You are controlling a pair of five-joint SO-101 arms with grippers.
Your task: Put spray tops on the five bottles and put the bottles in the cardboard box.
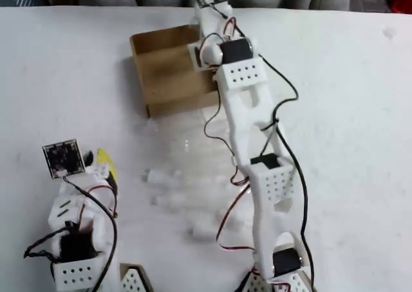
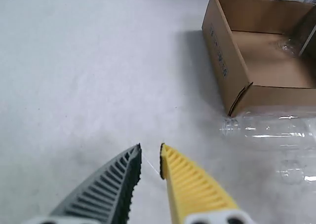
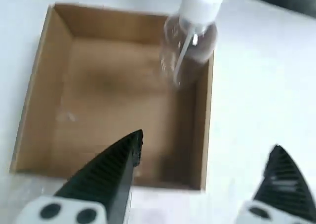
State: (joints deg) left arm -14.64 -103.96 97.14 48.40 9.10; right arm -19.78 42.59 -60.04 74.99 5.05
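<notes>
At about 8 o'clock on the white counter (image 1: 360, 112), the left gripper (image 2: 150, 152) has its grey and yellow fingers only a little apart, and nothing is between them. Near the centre, several clear plastic bottles (image 1: 183, 179) lie on their sides, and the farthest one is just beside the brown cardboard box (image 1: 167, 80). The box sits at about 11 o'clock. The right gripper (image 3: 208, 141) hovers over it, spread wide and empty. Inside the box, in one corner, is a clear bottle with a white spray top (image 3: 190, 36).
</notes>
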